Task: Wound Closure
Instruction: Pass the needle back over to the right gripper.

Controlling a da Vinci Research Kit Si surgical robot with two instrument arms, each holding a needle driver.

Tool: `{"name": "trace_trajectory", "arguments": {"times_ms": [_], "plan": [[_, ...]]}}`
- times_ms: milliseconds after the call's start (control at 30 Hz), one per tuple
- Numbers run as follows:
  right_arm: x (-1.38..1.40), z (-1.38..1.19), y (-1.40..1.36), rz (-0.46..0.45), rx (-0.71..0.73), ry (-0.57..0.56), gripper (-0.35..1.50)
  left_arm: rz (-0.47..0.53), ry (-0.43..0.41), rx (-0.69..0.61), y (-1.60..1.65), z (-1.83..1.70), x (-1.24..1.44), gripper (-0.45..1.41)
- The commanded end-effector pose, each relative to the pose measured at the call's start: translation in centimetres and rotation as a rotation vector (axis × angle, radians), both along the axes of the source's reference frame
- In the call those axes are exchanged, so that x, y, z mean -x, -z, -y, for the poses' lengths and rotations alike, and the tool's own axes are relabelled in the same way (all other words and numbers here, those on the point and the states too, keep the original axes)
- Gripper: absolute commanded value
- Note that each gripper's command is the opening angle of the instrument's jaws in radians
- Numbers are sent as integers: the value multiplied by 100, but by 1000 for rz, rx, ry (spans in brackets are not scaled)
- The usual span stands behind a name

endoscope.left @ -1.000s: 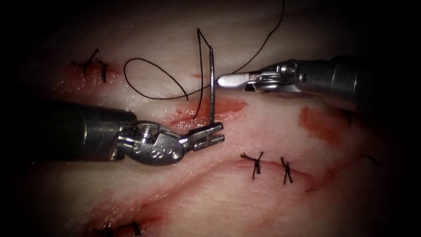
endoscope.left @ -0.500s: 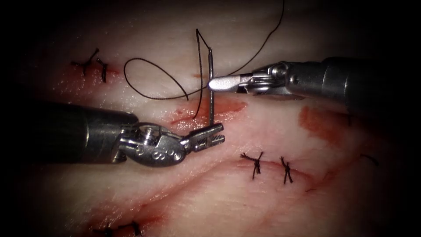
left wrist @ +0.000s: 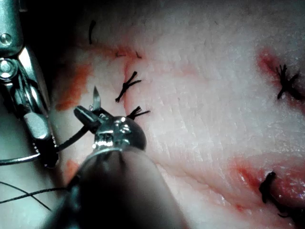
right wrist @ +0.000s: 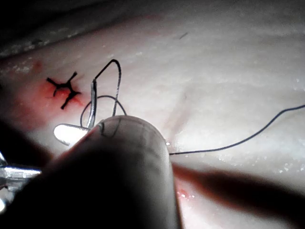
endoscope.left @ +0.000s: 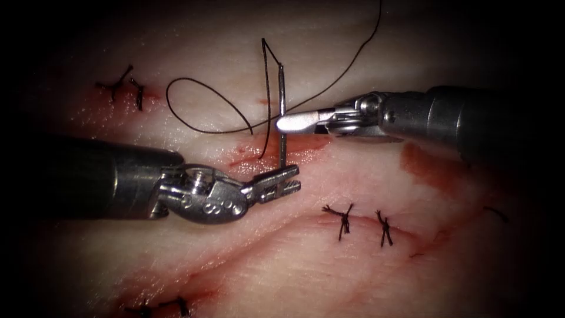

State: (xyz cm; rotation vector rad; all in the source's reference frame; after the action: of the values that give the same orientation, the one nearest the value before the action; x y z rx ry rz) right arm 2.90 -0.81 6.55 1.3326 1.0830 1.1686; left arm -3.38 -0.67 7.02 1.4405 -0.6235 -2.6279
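Observation:
The curved needle (endoscope.left: pixel 283 100) stands upright above the cut (endoscope.left: pixel 306 143), clear of the tissue, its thread end uppermost. My left tool (endoscope.left: pixel 283 179) comes in from the left and is shut on the needle's lower end, near the point (left wrist: pixel 96 95). My right tool (endoscope.left: pixel 288 122) reaches in from the right, and its tip lies against the middle of the needle's shaft (right wrist: pixel 93 102). The dark thread (endoscope.left: pixel 200 94) runs from the needle's top down toward the cut and loops over the tissue on the left. Another length of it leads off past the right tool.
Tied stitches with cut ends sit on the tissue at the upper left (endoscope.left: pixel 126 85), the lower right (endoscope.left: pixel 341 219) and the bottom edge (endoscope.left: pixel 176 305). A patch of red fluid (endoscope.left: pixel 424 168) lies to the right of the cut, under the right tool's shaft.
The right tool has moved left and a little down until its tip meets the needle's shaft. The left tool and the needle have stayed where they were.

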Motion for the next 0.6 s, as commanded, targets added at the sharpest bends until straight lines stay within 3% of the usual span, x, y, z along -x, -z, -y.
{"name": "trace_trajectory", "arguments": {"times_ms": [33,167,233,300,433,467,500,533,567,600], "plan": [[-12,-5,0,-5,6,0,106,1,2,4,-6,-3,7,-45],[-16,-1,-2,4,-12,9,96,0,2,7,-8,-3,7,-45],[-16,2,-3,11,-26,20,86,-5,0,5,-9,-2,7,-45],[-16,4,-3,26,-41,35,64,-8,-1,11,-10,-2,7,-45],[-16,6,-3,30,-40,40,47,-11,-2,10,-10,-2,7,-45],[-17,6,-3,31,-46,40,39,-11,-2,10,-10,-2,7,-45],[-17,6,-3,41,-45,47,-18,-11,-2,10,-10,-2,7,-45],[-17,6,-3,41,-45,47,-18,-11,-2,10,-10,-2,7,-45],[-17,6,-3,49,-50,52,-35,-11,-1,10,-10,-2,7,-45],[-17,6,-3,60,-55,58,-35,-11,-1,10,-10,-2,7,-45]]}}
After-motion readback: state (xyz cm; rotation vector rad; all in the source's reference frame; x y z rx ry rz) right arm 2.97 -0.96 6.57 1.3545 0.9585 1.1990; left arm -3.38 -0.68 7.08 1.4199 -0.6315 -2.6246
